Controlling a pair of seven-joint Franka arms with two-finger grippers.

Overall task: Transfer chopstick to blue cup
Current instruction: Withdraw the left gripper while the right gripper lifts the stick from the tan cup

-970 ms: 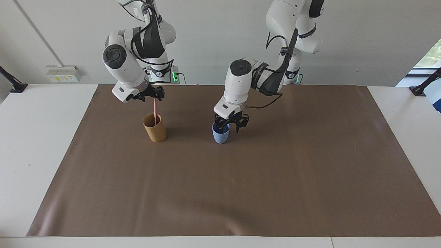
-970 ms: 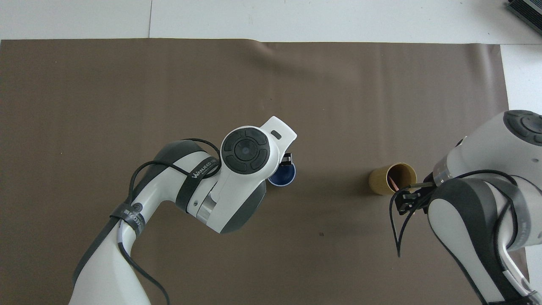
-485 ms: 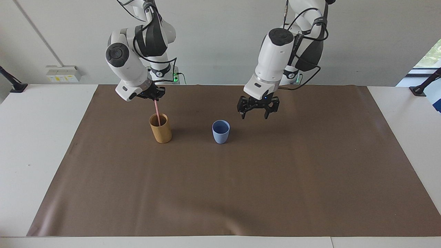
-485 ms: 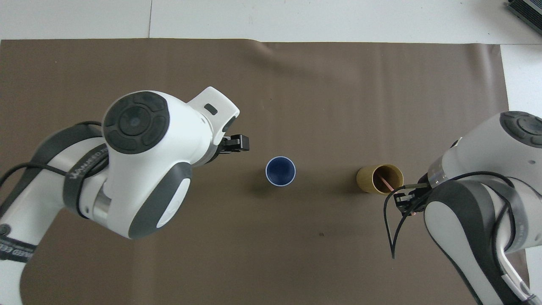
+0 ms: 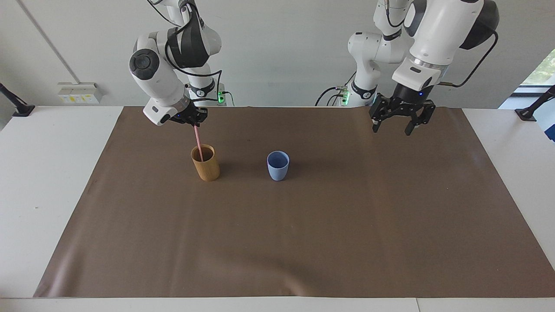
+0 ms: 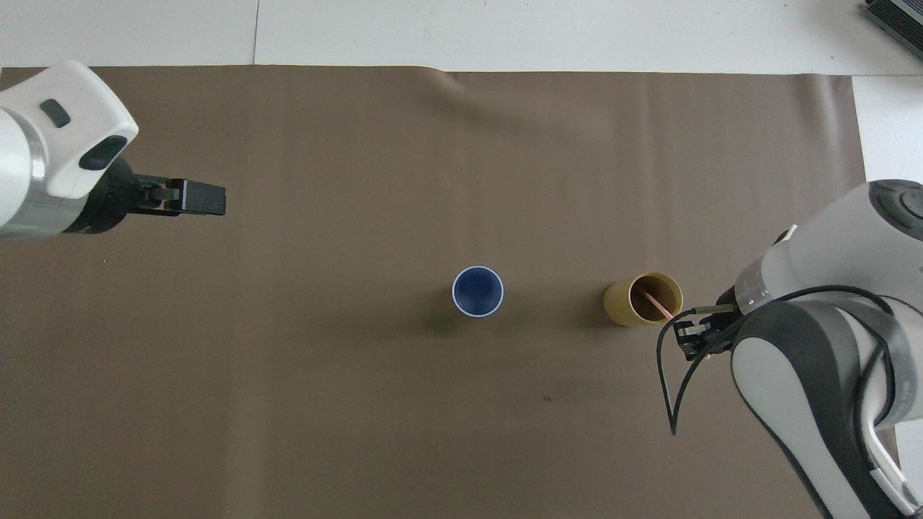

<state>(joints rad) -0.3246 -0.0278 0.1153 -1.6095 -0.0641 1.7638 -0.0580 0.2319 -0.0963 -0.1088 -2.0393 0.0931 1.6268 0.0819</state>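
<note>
The pink chopstick (image 5: 197,139) stands slanted with its lower end inside the tan cup (image 5: 206,164). My right gripper (image 5: 193,121) is shut on its upper end, just above that cup. In the overhead view the chopstick (image 6: 655,303) crosses the tan cup's (image 6: 640,300) mouth toward the right gripper (image 6: 694,339). The blue cup (image 5: 278,165) stands upright and empty beside the tan cup, toward the left arm's end; from above its dark blue inside (image 6: 477,291) shows. My left gripper (image 5: 392,127) hangs open and empty, raised over the mat's left-arm end (image 6: 196,198).
A brown mat (image 5: 303,238) covers most of the white table (image 5: 39,195). The tan cup stands upright. Only the two cups stand on the mat.
My left gripper let go at the blue cup, rose and swung away to its own end of the table. My right gripper closed on the chopstick, and the tan cup shifted slightly toward the blue cup.
</note>
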